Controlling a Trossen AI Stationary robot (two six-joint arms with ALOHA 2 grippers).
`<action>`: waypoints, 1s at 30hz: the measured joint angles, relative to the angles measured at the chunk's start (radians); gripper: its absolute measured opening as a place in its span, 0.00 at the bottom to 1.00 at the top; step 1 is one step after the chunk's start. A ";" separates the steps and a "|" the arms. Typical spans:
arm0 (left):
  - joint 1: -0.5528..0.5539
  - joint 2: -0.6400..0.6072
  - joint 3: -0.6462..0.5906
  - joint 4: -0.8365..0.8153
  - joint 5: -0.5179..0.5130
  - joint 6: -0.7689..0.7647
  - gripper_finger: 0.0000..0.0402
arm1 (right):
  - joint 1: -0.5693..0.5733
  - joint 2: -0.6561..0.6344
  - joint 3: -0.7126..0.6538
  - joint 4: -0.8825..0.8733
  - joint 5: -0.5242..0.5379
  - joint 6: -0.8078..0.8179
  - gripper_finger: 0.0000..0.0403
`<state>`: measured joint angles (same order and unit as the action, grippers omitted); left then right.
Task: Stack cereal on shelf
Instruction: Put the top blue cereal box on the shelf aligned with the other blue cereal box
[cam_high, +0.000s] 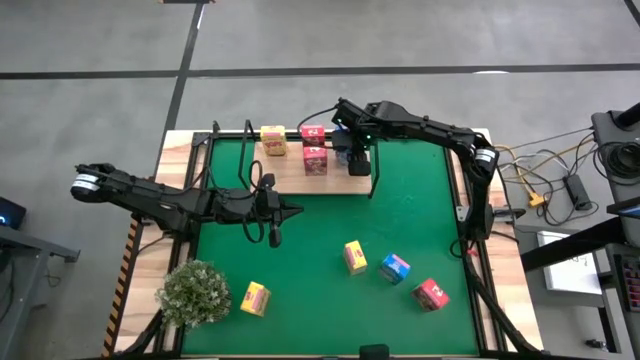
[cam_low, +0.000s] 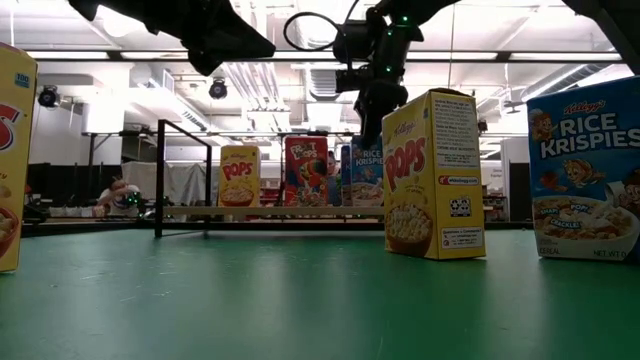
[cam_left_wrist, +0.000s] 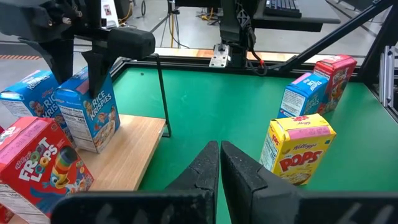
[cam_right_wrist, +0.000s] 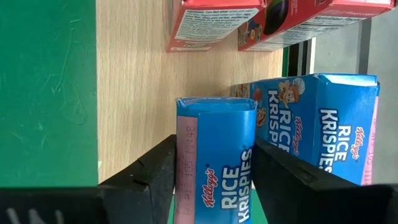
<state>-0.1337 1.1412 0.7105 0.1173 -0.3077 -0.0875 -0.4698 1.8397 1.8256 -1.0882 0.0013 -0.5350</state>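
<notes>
High view: I have the right gripper (cam_high: 359, 160) over the far right end of the shelf (cam_high: 290, 170), directly above a blue Rice Krispies carton (cam_high: 359, 163) it mostly hides. Also on the board are a yellow Pops carton (cam_high: 273, 140) and two Froot Loops cartons (cam_high: 315, 160). Four loose cartons (cam_high: 395, 268) lie on the green mat (cam_high: 420, 210) nearer me, and the plant (cam_high: 194, 292) sits at the near left corner. The left gripper (cam_high: 292, 211) waits mid-mat, holding nothing.

Low view: The right gripper (cam_low: 378, 100) hangs over the shelf's blue carton (cam_low: 366, 172), with the board's yellow and red cartons in a row beside it. A loose Pops carton (cam_low: 434, 175) stands upright in the foreground.

Left wrist view: My left fingers (cam_left_wrist: 239, 177) are pressed together and empty. The right arm's fingers (cam_left_wrist: 93, 68) straddle the top of a blue carton (cam_left_wrist: 87, 115) that stands on the board, with a second blue one (cam_left_wrist: 25, 102) touching behind.

Right wrist view: The jaws stand a little wider than the blue carton (cam_right_wrist: 214, 158) between them; I see a gap on at least one side, so I judge the grip slackened or releasing, not firm.

Handling, as I judge it: thin printed card, light, smooth-faced and easily dented. I would take each carton across its two narrow side panels near the top, with light pressure, and keep it upright.
</notes>
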 joint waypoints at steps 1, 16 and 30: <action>0.000 0.000 0.000 0.000 0.000 0.000 0.00 | 0.000 0.000 0.000 0.000 0.000 0.000 0.46; 0.000 0.000 0.000 0.007 0.000 0.000 0.00 | 0.000 -0.007 -0.001 0.002 -0.063 0.043 0.44; 0.000 0.000 0.000 0.012 0.000 0.000 0.00 | 0.000 -0.007 0.000 0.024 -0.109 0.054 0.51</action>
<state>-0.1339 1.1412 0.7105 0.1291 -0.3077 -0.0875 -0.4698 1.8328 1.8252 -1.0639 -0.1081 -0.4808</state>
